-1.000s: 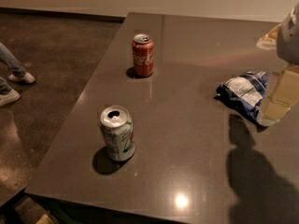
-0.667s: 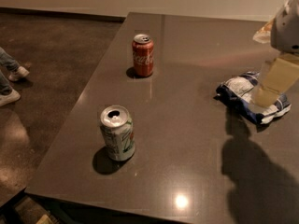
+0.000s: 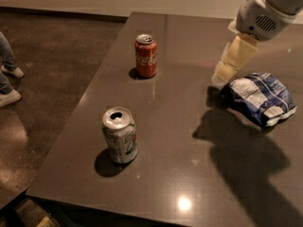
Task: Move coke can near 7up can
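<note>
The gripper (image 3: 223, 74) hangs in the upper right of the frame, its pale yellowish tip well above the dark table (image 3: 180, 37) and, in the frame, close beside the upper left corner of a blue-and-white crinkled snack bag (image 3: 258, 96). A second ago it sat at the far right edge, over the bag's right side. Since then it has travelled leftward and slightly upward in the frame, and more of the white arm housing (image 3: 265, 13) now shows in the top right corner. Whether the gripper is wide or narrow cannot be told from this view; it holds nothing visible.

The coke can (image 3: 146, 56) stands upright in the upper middle of the frame, near the table's left edge, in the same spot as before. It is well apart from the gripper, with bare tabletop between them. The 7up can (image 3: 120, 135) stands upright in the lower left part of the table, its opened top facing up, also unmoved. The two cans remain well apart from each other.

The arm's dark shadow (image 3: 241, 145) falls across the lower right of the table and has shifted left with the arm. At the left edge of the frame, a person's shoes (image 3: 10, 97) stand on the floor, less in view than earlier.
</note>
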